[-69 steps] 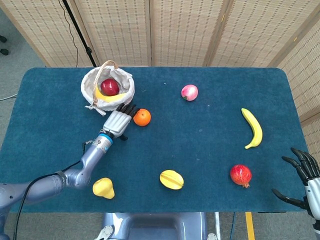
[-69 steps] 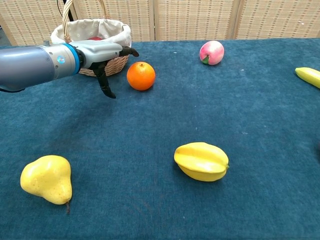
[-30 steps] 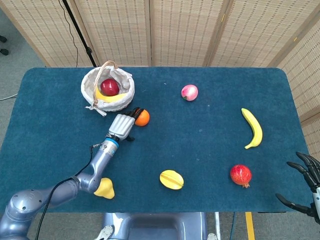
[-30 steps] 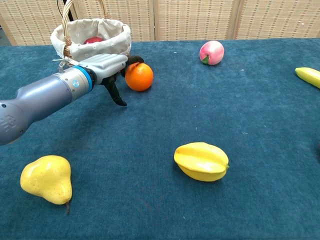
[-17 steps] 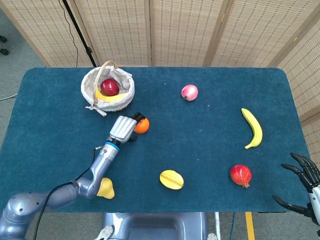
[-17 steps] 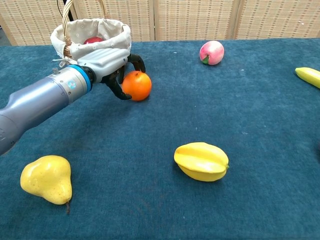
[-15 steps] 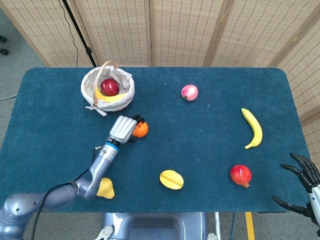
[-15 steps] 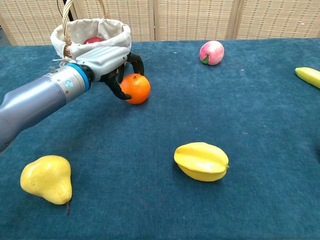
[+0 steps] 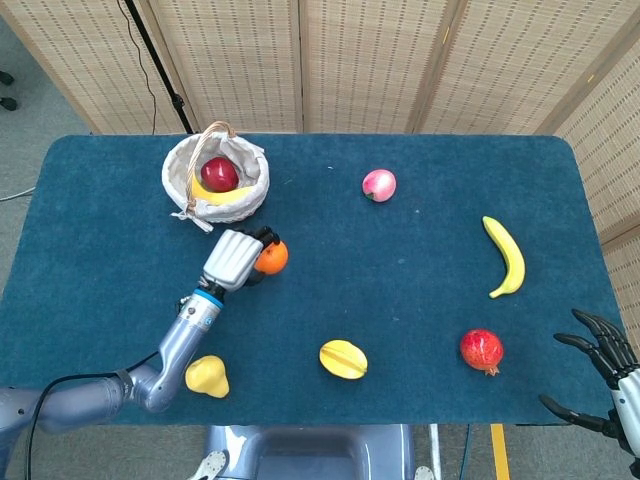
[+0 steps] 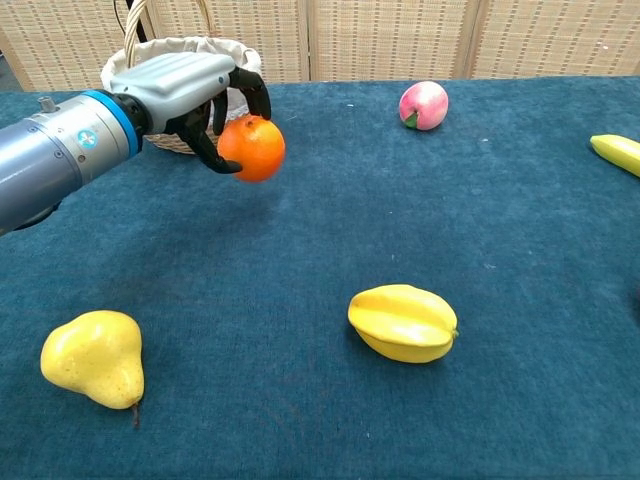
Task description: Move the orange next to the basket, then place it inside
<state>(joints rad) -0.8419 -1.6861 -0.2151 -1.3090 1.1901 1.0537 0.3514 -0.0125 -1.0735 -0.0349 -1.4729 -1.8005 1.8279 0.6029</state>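
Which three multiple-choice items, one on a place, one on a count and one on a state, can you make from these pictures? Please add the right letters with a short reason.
1. Where is the orange?
A. inside the basket
B. in the left hand, above the table
C. beside the pomegranate

2. How many fruits show inside the basket?
A. two
B. none
C. five

3. How is the right hand?
A. holding the banana
B. fingers spread, holding nothing
C. pressing on the peach

Answers: 1 B, the left hand grips the orange off the cloth. 2 A, a red fruit and a yellow one lie there. 3 B, it is open at the table's edge.
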